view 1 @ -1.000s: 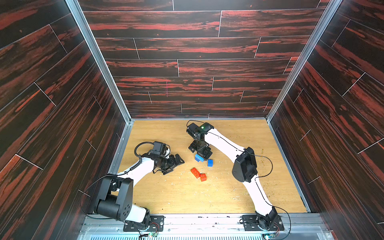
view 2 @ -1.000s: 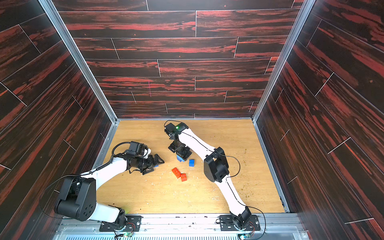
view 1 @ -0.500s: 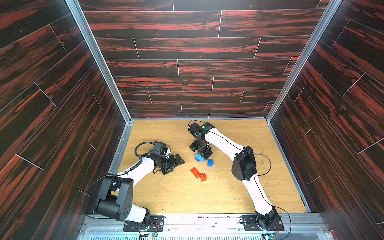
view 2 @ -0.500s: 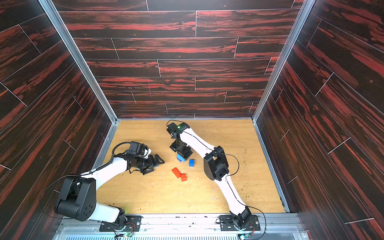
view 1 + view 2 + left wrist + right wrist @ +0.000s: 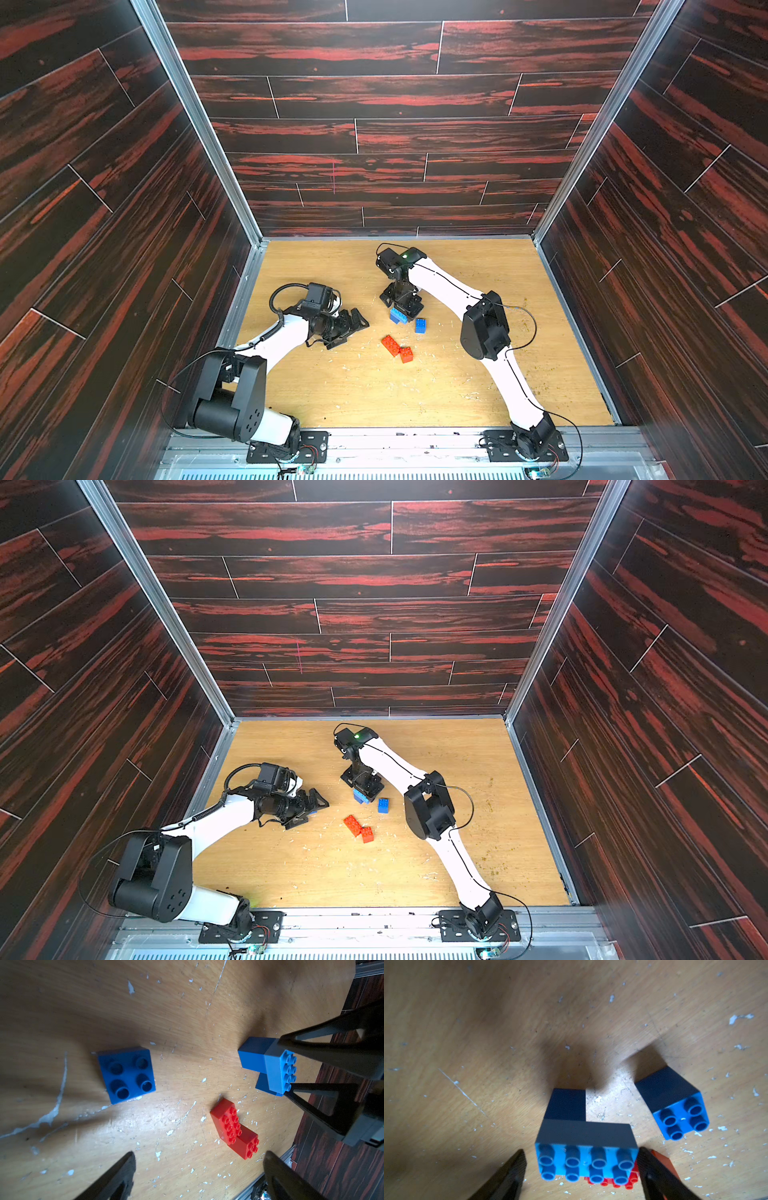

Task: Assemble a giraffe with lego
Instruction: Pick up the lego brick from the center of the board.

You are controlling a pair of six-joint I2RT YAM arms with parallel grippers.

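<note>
Giraffe [image 5: 583, 1136] part-built, lt blue body [image 5: 276, 1070], 1 dk blue leg [image 5: 252, 1053]

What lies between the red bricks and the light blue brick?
Only bare tabletop between red bricks and light blue brick; left wrist view shows it.

In the right wrist view the red bricks [image 5: 630, 1185] are mostly behind the light blue brick [image 5: 586, 1162]; in both top views the right gripper [image 5: 404, 309] [image 5: 366, 791] covers part of it.

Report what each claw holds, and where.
Nothing is held. The left claw is open and empty; the right claw straddles the ends of the light blue brick, open, a gap showing at one finger.
</note>
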